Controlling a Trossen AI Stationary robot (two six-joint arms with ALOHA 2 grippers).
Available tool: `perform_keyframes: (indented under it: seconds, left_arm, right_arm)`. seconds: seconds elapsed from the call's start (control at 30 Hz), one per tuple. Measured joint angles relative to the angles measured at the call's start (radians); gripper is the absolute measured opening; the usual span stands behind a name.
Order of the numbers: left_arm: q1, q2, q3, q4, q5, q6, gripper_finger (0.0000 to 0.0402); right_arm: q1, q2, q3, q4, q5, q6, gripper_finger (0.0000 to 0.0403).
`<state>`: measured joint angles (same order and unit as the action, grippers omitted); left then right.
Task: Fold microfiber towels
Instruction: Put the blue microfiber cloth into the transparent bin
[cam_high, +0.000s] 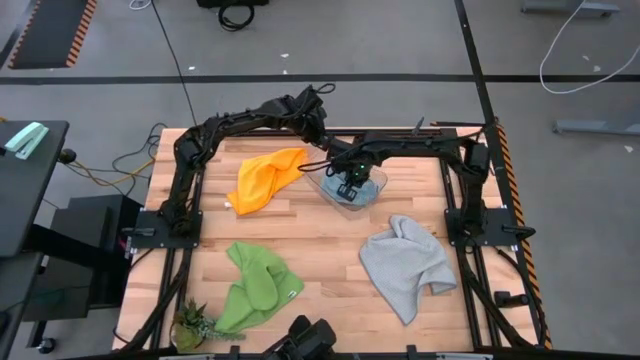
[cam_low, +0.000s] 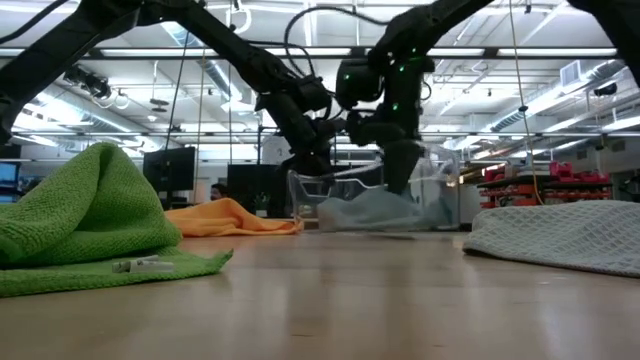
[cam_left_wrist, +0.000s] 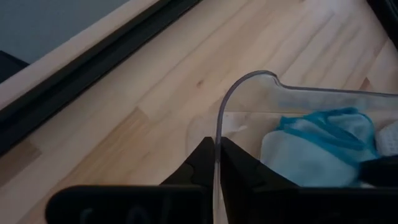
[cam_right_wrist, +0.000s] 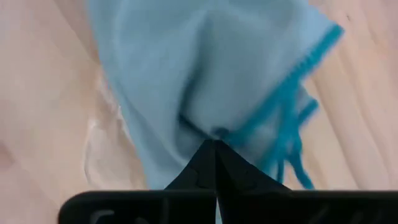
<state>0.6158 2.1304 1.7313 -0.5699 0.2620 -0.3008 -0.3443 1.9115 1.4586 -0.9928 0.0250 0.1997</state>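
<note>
The wooden worktop (cam_high: 320, 240) carries a yellow-orange towel (cam_high: 264, 180) at ten o'clock, a clear bin (cam_high: 352, 192) near twelve, a grey towel (cam_high: 405, 265) at four, and a green towel (cam_high: 255, 288) beside a small plant (cam_high: 192, 325) at seven.

Light blue towel (cam_left_wrist: 323, 149) partly hidden behind clear bin wall (cam_left_wrist: 249, 84), grey towel (cam_low: 560, 232) cut off by edge

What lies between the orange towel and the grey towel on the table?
In the high view, a clear plastic bin holding the light blue towel sits between the orange towel and the grey towel.
</note>
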Motion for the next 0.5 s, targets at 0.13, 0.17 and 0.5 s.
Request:
perform_keyframes:
  seconds: [0.13, 0.17, 0.5]
  left_arm:
    - [-0.015, 0.0, 0.0, 0.006, -0.009, -0.003, 0.0041]
    - [-0.017, 0.0, 0.0, 0.005, -0.009, -0.003, 0.0044]
    - [-0.024, 0.0, 0.0, 0.004, -0.019, -0.042, 0.0028]
  right_arm:
    - [0.0, 0.036, 0.0, 0.053, 0.005, -0.002, 0.0]
    - [0.0, 0.042, 0.0, 0.063, 0.013, -0.002, 0.0]
    - [-0.016, 0.053, 0.0, 0.115, 0.211, -0.02, 0.0]
